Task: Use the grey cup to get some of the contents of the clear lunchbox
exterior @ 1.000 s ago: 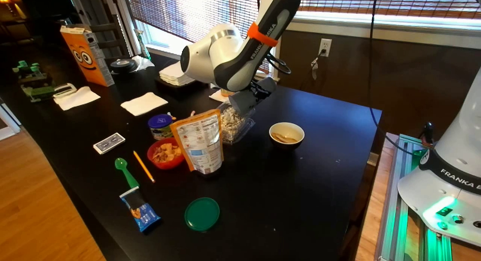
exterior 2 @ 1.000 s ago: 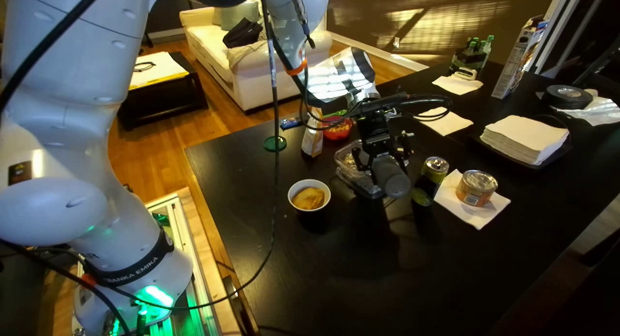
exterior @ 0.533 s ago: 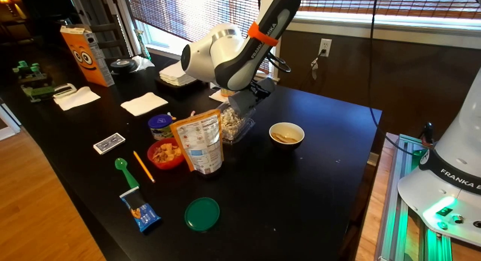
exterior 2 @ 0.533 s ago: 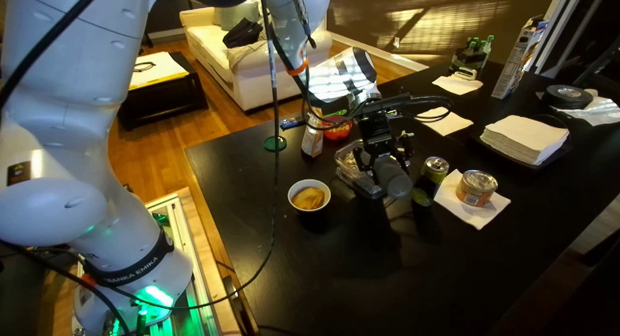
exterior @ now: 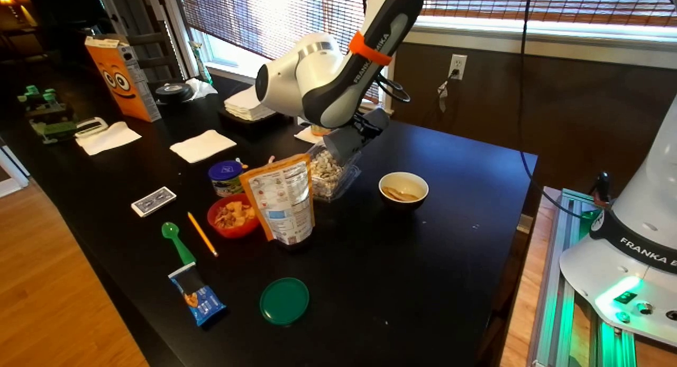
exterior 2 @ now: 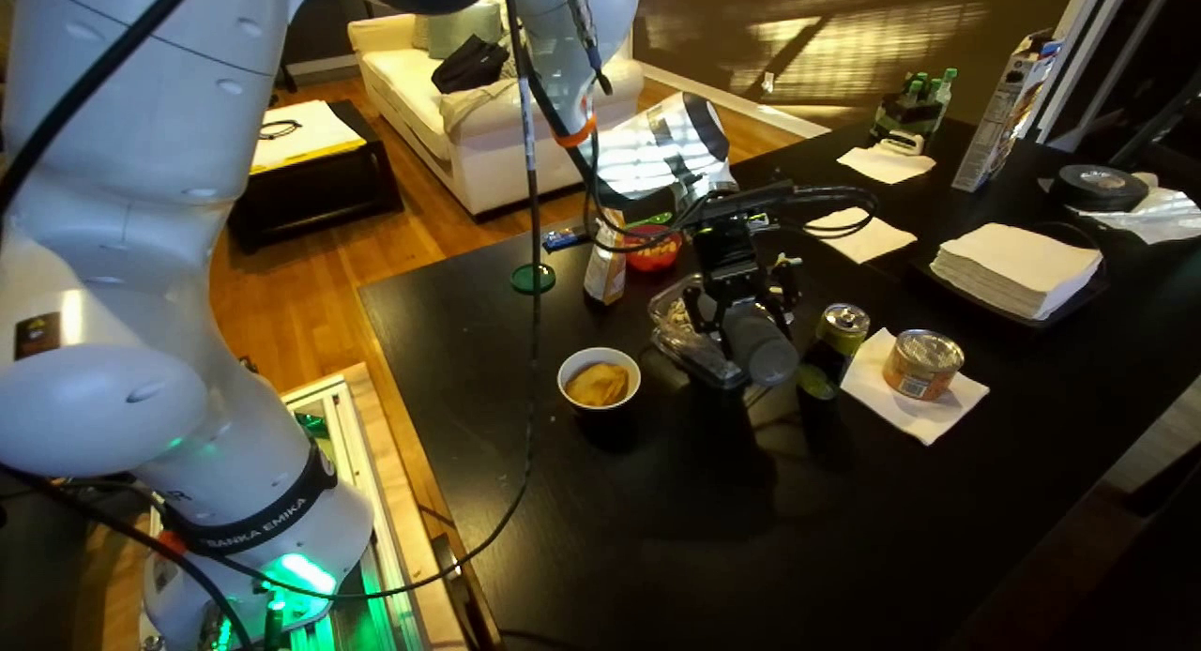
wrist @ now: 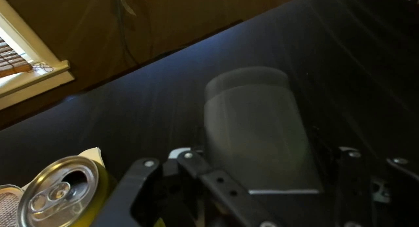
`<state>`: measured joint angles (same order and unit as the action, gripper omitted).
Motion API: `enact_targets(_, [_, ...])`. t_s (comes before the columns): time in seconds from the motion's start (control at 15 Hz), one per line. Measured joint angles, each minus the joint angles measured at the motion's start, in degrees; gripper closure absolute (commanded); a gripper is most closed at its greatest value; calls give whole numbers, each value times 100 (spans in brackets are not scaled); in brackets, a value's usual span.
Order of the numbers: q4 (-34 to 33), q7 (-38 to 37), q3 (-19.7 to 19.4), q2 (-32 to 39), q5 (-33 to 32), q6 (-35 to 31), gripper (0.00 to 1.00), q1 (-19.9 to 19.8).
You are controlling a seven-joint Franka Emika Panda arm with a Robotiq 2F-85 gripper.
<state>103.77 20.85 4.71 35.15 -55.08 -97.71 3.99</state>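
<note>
Table (exterior: 370, 282), left to right in an exterior view: green-capped bottles (exterior: 51, 98), number unclear; one white napkin (exterior: 113, 138); one orange cereal box (exterior: 119, 79); one deck of cards (exterior: 153, 201); one black tape roll (exterior: 174, 92); one green spoon (exterior: 182, 249); one blue-wrapped bar (exterior: 198, 298); one yellow pencil (exterior: 202, 235); a second white napkin (exterior: 202, 145); one blue-lidded can (exterior: 226, 176); one red bowl (exterior: 232, 232), holding tan pieces (exterior: 232, 213); one napkin stack (exterior: 247, 103); one upright stand-up pouch (exterior: 283, 203); one round green lid (exterior: 284, 301); one clear lunchbox (exterior: 346, 184), with pale contents (exterior: 324, 170); one grey cup (exterior: 338, 146), tipped well over above the clear lunchbox, contact not discernible; one cream-lined bowl (exterior: 411, 181) holding chips (exterior: 399, 194); one robot base (exterior: 634, 261). The single pincer (wrist: 264, 151) grasps the grey cup, clasping it from either side in the wrist view. At left in that view: one drinks can (wrist: 60, 191), its opening exposed, and part of one food tin (wrist: 9, 204). In an exterior view the food tin rests on a third white napkin (exterior 2: 877, 402), near the drinks can.
</note>
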Motion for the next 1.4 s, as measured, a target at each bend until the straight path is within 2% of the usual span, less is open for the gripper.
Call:
enact_targets(0.4, [9,-147,10,0,51,67,50,-4])
enact_targets(0.87, [-209,-693,143,139,960,-283,50,-10])
enact_targets(1.4, [-539,-1067,121,233,1221,-606,50,47])
